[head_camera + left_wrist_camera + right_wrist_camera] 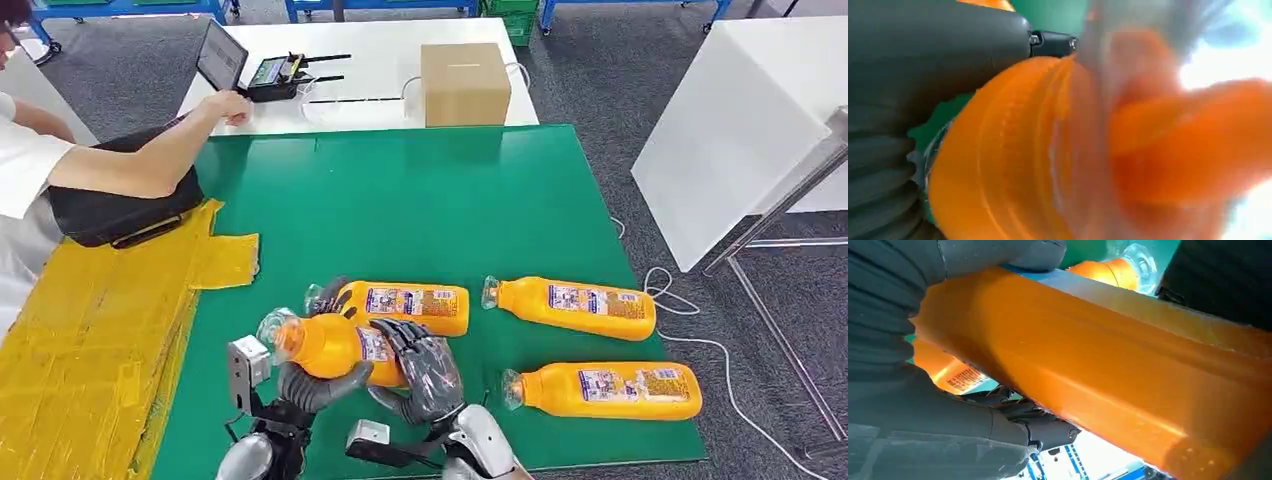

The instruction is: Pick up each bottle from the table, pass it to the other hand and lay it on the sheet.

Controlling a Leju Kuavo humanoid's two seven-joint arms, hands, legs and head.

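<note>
An orange bottle (330, 345) with a clear cap hangs just above the green table (420, 200), cap toward the left. My left hand (312, 385) grips it from below near the neck. My right hand (428, 372) wraps its fingers over the bottle's base end. In the left wrist view the bottle (1058, 150) is a close orange blur under the thumb (933, 45). The right wrist view has the bottle's body (1108, 370) clasped in my right hand (933, 425). A yellow sheet (90, 340) lies at the table's left side.
Three more orange bottles lie on the table: one (410, 307) just behind the held one, one (575, 306) to the right, one (605, 390) near the front right. A person's arm (140, 160) reaches over a black bag (110, 215). A cardboard box (465, 84) stands behind.
</note>
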